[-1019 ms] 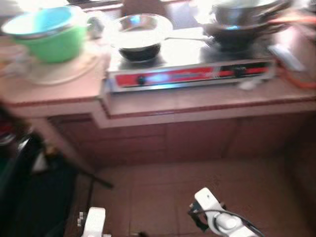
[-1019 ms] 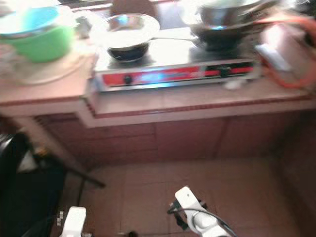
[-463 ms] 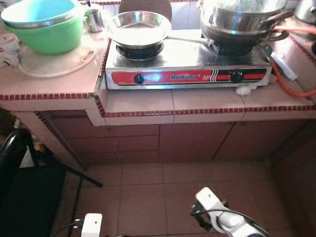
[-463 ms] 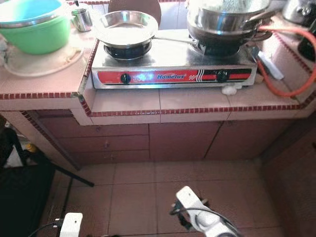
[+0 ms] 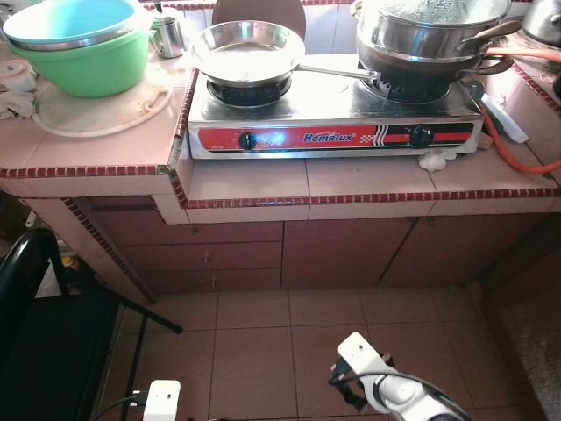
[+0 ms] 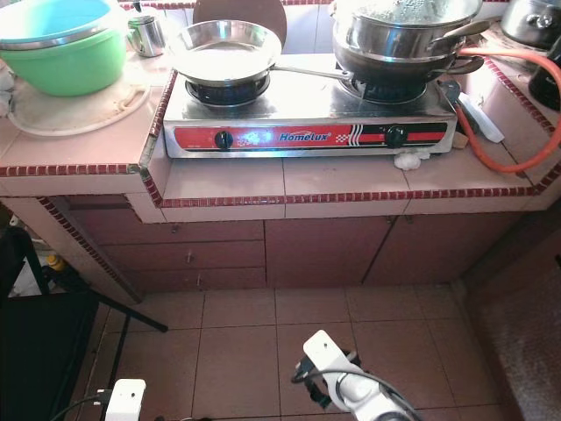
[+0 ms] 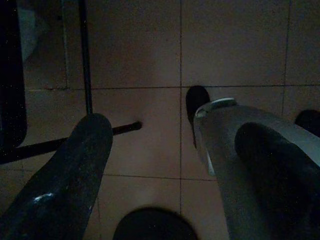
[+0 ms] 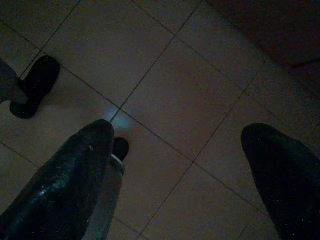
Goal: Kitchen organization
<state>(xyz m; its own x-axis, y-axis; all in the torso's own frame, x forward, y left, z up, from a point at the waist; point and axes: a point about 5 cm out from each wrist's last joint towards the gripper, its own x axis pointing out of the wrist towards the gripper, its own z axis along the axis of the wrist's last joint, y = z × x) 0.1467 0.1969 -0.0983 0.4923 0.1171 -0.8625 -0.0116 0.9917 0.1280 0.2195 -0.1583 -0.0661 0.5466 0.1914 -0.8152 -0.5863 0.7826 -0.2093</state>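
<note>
both arms hang idle, left gripper [image 7: 165, 165] and right gripper [image 8: 180, 175] fingers spread over floor tiles. frying pan [image 5: 248, 51] sits on gas stove [image 5: 333, 110]; step closer before reaching.

Blue bowl [image 5: 70, 22]: my head views cut its far rim off at the top edge.
Steel pots [image 5: 434, 35]: stacked on the burner; the upper edge clips them, so I cannot read their contents.
Kettle [image 6: 530, 17]: only a corner reaches me, at the far right of the counter [image 5: 307, 180].
Black chair [image 5: 35, 333]: cropped by the left edge.
Left pincer [image 7: 170, 170]: I see it in a very dark wrist view, fingers apart above floor tiles [image 7: 230, 45]; a black shape below it is unreadable.
Right pincer [image 8: 180, 175]: dim too, fingers spread; beyond it, the cabinet foot is lost in shadow.
</note>
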